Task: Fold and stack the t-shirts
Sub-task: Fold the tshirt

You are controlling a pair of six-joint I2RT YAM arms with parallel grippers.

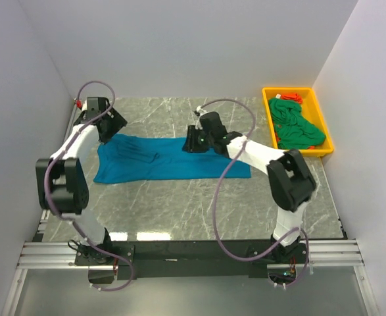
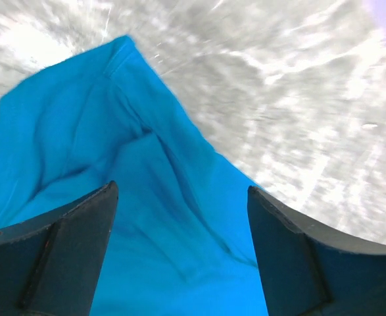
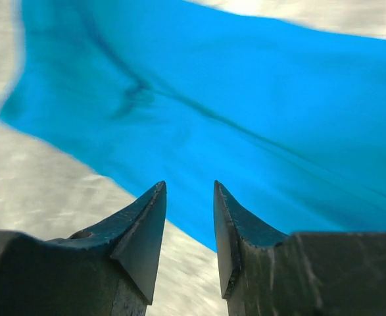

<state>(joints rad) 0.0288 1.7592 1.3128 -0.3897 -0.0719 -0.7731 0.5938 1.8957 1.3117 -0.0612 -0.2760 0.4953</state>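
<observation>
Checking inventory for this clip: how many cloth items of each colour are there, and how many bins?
teal-blue t-shirt: 1
green t-shirt: 1
red-orange cloth piece: 1
yellow plastic bin: 1
Total: 4

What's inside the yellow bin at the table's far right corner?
A crumpled green t-shirt fills most of the yellow bin, with a small red-orange piece at its far end. Whatever lies beneath the green cloth is covered and cannot be seen.

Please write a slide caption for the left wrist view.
Open left gripper over the blue t-shirt on the grey table.
</observation>
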